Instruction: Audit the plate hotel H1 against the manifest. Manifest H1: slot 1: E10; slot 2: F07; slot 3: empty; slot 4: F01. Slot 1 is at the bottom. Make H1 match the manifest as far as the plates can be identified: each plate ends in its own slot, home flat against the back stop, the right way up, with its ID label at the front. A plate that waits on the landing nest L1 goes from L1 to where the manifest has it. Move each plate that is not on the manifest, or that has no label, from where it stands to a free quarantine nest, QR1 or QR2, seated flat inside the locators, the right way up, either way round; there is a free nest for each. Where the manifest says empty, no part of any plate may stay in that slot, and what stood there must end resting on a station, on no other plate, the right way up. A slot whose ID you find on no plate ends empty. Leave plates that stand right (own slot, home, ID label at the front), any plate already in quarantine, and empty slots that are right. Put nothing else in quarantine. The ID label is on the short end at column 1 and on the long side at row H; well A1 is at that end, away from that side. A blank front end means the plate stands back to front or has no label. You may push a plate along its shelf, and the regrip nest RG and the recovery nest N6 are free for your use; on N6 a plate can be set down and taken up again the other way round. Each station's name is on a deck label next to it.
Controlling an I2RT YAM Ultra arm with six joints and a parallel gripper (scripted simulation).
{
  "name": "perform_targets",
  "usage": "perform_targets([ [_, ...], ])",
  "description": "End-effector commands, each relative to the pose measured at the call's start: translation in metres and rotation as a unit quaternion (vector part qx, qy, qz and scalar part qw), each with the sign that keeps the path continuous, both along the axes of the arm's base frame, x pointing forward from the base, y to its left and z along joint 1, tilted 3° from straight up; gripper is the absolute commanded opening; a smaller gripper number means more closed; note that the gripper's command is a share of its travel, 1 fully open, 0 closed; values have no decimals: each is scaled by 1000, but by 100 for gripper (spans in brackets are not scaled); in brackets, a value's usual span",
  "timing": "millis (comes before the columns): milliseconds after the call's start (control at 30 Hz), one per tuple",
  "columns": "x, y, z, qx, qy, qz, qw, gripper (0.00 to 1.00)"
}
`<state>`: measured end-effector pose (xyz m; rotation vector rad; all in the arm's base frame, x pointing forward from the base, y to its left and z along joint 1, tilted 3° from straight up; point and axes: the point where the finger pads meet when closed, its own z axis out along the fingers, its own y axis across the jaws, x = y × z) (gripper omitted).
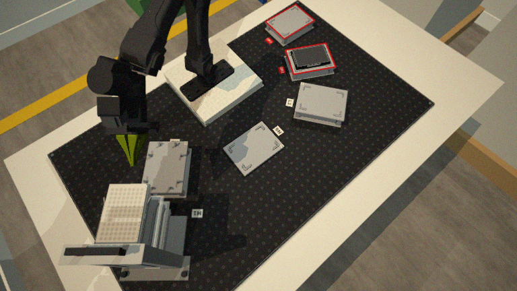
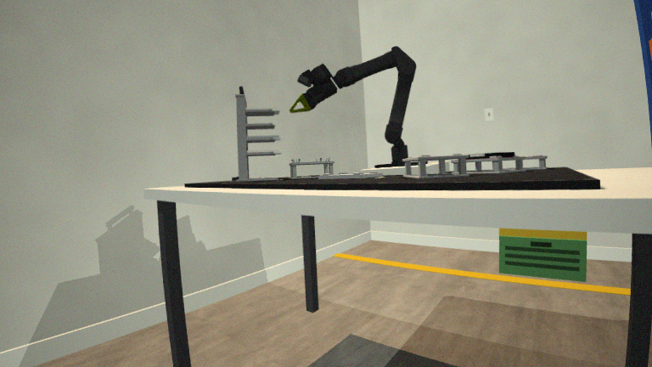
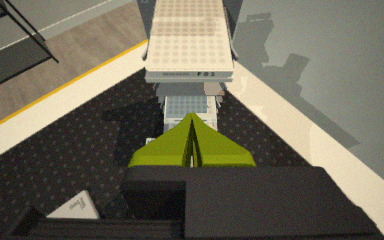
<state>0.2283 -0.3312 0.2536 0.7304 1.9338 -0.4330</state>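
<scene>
The plate hotel H1 point(image 1: 159, 230) point(image 2: 241, 137) stands at the mat's front left corner. A white well plate point(image 1: 122, 211) point(image 3: 190, 37) lies on its top shelf, with a printed label on its front end point(image 3: 205, 74) that is too blurred to read surely. Below it, in the wrist view, the front of a second, greyer plate point(image 3: 186, 105) shows on a lower shelf; which slot I cannot tell. My gripper point(image 1: 131, 162) point(image 2: 292, 110) point(image 3: 191, 119) is shut and empty. It hangs in front of the hotel's top shelf, a short way off the white plate's front end, touching nothing.
An empty grey nest point(image 1: 167, 168) stands right beside the hotel. Nest N6 point(image 1: 253, 147) and landing nest L1 point(image 1: 321, 102) are bare. Of the two red-rimmed quarantine nests, one point(image 1: 289, 23) is bare and the other holds a dark plate point(image 1: 309, 57). The arm's base point(image 1: 207, 78) is at the back.
</scene>
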Motion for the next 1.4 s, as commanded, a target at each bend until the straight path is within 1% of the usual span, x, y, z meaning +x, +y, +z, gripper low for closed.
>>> perform_targets([
  [0,-4,5,4,-2,-2,3,1000,0],
  [1200,-44,39,2,-2,-2,3,1000,0],
  [1367,-45,40,2,-2,-2,3,1000,0],
])
